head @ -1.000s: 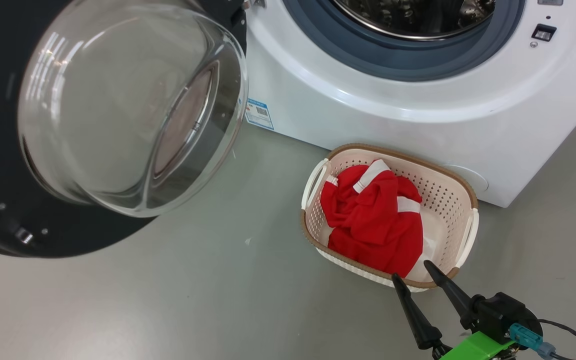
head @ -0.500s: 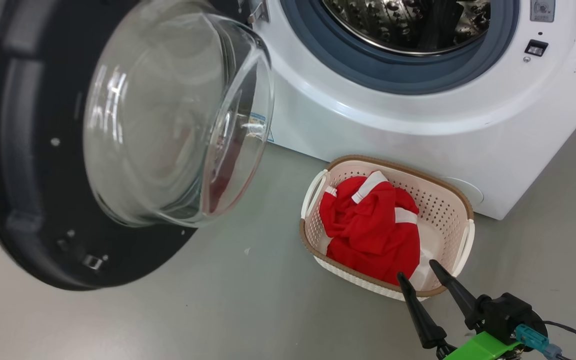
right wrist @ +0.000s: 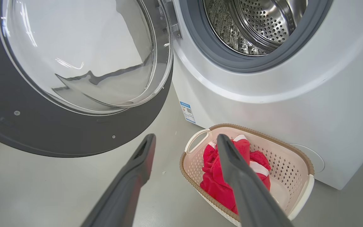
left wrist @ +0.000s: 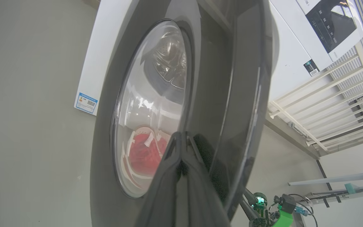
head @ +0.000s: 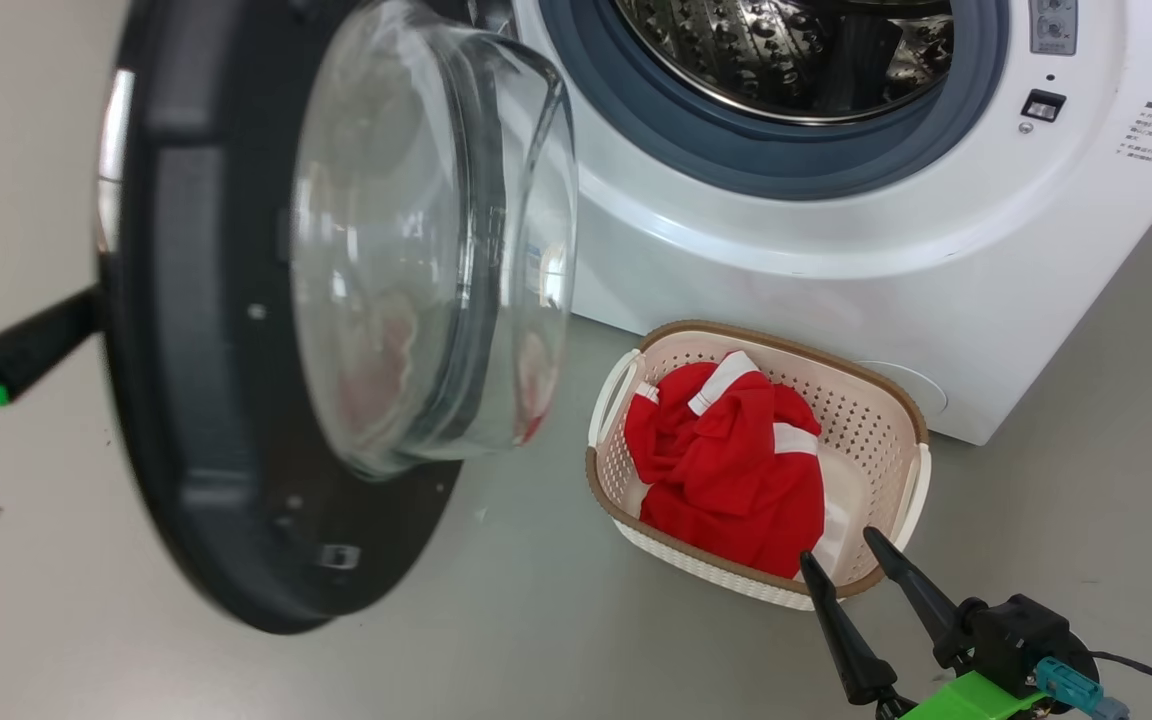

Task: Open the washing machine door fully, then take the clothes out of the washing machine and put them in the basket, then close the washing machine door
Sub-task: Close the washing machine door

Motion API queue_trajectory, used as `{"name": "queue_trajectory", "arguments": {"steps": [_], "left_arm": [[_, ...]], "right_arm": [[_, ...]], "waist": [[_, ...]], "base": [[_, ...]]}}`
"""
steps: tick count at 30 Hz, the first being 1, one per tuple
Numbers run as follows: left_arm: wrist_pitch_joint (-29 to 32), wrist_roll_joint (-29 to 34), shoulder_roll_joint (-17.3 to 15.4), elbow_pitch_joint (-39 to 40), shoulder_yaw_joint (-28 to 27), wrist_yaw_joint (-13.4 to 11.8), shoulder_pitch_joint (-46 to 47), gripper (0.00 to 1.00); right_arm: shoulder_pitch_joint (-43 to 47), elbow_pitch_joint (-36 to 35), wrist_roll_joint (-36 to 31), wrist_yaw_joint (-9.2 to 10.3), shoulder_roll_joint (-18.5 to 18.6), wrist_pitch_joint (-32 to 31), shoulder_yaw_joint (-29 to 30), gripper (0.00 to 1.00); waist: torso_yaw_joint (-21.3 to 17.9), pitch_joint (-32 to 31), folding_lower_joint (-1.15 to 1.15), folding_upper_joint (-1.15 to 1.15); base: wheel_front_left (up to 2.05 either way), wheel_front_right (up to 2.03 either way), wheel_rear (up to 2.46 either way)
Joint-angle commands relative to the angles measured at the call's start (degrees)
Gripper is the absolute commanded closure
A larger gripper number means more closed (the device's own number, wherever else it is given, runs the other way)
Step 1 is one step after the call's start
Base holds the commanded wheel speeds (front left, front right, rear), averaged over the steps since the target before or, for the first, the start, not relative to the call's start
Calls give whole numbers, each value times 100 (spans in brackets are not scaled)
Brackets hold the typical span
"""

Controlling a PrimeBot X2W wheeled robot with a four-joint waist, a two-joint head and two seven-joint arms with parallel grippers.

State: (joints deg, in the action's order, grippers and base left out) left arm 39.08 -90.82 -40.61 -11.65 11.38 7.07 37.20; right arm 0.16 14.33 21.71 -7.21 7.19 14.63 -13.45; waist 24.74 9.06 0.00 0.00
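Head view: the round, black-rimmed, glass-bowled washing machine door [head: 196, 400] stands partly open. It lies between the closed left gripper [head: 46, 335], behind its outer face, and the white front-loading washing machine [head: 786, 250].

Left wrist view: the shut fingertips [left wrist: 180, 137] seem to touch that face.

Right wrist view: the right gripper [right wrist: 186, 138], spread and empty, hovers above the red clothes [right wrist: 213, 186] in the cream perforated plastic basket [right wrist: 307, 164]. The left arm is the nearer to the door.

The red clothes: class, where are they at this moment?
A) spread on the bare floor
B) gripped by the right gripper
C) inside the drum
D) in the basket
D: the clothes lie heaped inside the basket in front of the washing machine, and the right gripper hovers open by the basket's near rim, holding nothing.
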Motion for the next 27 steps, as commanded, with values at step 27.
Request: {"name": "queue_trajectory", "arguments": {"steps": [27], "left_arm": [[-1096, 481, 204, 688, -114, 42, -817, 96]], "right_arm": [[43, -171, 61, -28, -55, 37, -99, 0]], "waist": [[-95, -248, 0, 0]], "base": [[0, 0, 0]]}}
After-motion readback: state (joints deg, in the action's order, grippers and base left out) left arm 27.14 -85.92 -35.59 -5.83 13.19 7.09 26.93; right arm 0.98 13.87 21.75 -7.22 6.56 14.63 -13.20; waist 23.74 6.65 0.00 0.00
